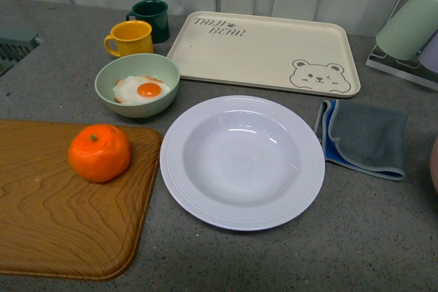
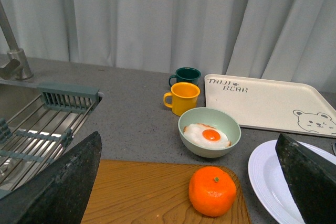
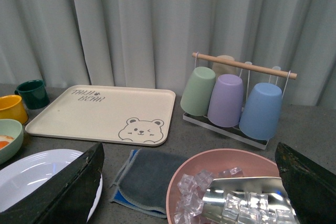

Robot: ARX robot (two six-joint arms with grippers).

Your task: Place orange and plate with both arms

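Front view: the orange sits on a wooden board at the left of the bench, near the board's far right corner, stem dot facing up. The plate lies flat and empty on the bench, just beside the board's right edge; orange and plate are apart. Neither arm appears in this view.

Behind the board stands a pale green bowl holding a fried egg. A yellow mug and a dark green mug stand behind the bowl. A cream bear tray lies beyond the plate, and a folded grey cloth lies to the plate's right.

Left wrist view: the left fingers are spread wide with nothing between them, held above the board with the orange in the gap below. A sink with a drain rack is off to the side.

Right wrist view: the right fingers are likewise spread wide and hold nothing. Below them are a pink bowl of ice cubes, the cloth and part of the plate rim. A rack of upturned cups stands further back.
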